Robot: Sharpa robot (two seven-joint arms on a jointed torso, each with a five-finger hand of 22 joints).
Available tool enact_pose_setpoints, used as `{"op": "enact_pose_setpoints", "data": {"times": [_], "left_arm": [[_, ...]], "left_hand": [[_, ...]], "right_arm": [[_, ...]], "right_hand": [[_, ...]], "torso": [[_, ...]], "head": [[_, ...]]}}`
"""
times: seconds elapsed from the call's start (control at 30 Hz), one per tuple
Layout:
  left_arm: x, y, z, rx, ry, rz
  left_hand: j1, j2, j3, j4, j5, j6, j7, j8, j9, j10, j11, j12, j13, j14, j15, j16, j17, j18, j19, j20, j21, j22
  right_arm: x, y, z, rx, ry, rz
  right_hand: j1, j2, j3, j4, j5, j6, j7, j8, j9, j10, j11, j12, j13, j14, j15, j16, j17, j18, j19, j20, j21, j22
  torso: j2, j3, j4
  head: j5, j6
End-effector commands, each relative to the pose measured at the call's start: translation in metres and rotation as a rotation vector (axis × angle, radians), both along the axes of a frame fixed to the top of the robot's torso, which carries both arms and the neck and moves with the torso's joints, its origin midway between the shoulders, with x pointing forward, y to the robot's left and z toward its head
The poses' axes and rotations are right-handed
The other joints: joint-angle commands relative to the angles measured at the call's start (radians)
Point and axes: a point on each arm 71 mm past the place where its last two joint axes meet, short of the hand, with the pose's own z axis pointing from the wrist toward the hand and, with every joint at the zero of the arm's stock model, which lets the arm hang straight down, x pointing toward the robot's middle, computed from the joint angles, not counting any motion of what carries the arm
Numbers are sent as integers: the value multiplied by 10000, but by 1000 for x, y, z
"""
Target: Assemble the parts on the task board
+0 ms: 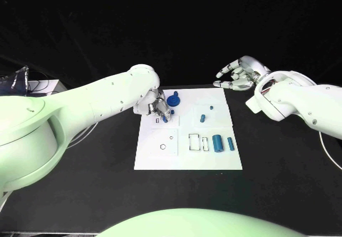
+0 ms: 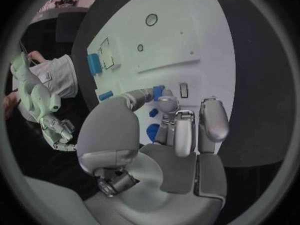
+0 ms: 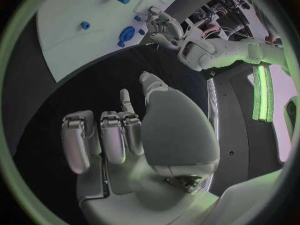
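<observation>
Presently the step in hand appears to be the seating of a small blue part [image 1: 164,117] at the far left quarter of the task board [image 1: 187,160], which lies in the middle of the black table [image 1: 78,192]. The left hand [image 1: 154,107] is down over that corner, its fingers [image 2: 164,105] closed about the small blue part, seemingly pinching it just beside a small rectangular slot [image 2: 183,90] in the board (whether the part has entered any slot cannot be told). A round blue knob [image 1: 174,100] stands just beyond the hand. The right hand [image 1: 239,75] hovers off the board's far right corner, fingers curled loosely apart and holding nothing. Other parts wait: two blue cylinders [image 1: 218,143] lying beside rectangular recesses on the near right, and a small blue peg [image 1: 203,118] near the middle. The next move, in my judgement, calls for opening the left hand and letting go of the pinched part where it is.
</observation>
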Motion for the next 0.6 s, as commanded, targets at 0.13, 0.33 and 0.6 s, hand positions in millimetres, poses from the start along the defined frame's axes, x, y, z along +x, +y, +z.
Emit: {"op": "enact_pose_setpoints", "data": {"times": [0.13,0.33,0.6], "left_arm": [[-7,-5,-10,40,480,-364],[-7,-4,-9,40,464,-373],[-6,-4,-9,27,396,-309]], "left_hand": [[610,520,939,-887,58,12,-88,-11,14,-14,29,-6,-2,935,0,63,2285,-13,42,16,26,25],[641,458,991,-981,40,5,-80,-10,43,-24,35,-29,-51,938,9,67,2293,-9,32,25,21,14],[637,457,1004,-986,25,9,-71,-11,51,-11,43,-15,-31,938,14,68,2294,-7,26,29,17,6]], "right_arm": [[0,1,0,-98,-8,154],[0,0,0,-99,-12,147],[0,0,0,-97,-19,142]], "right_hand": [[-112,-2,-15,25,-33,-64,30,45,15,1034,0,15,2628,1011,-24,25,2582,-142,1065,-30,22,2628],[-112,-2,-15,25,-33,-64,30,45,15,1034,0,15,2628,1011,-24,25,2582,-142,1065,-30,22,2628],[-112,-2,-15,25,-33,-64,30,45,15,1034,0,15,2628,1011,-24,25,2582,-142,1065,-30,22,2628]], "torso": [[-2,1,2],[4,-1,-4],[5,-2,2]], "head": [[-5,10],[-6,3],[-17,-4]]}}
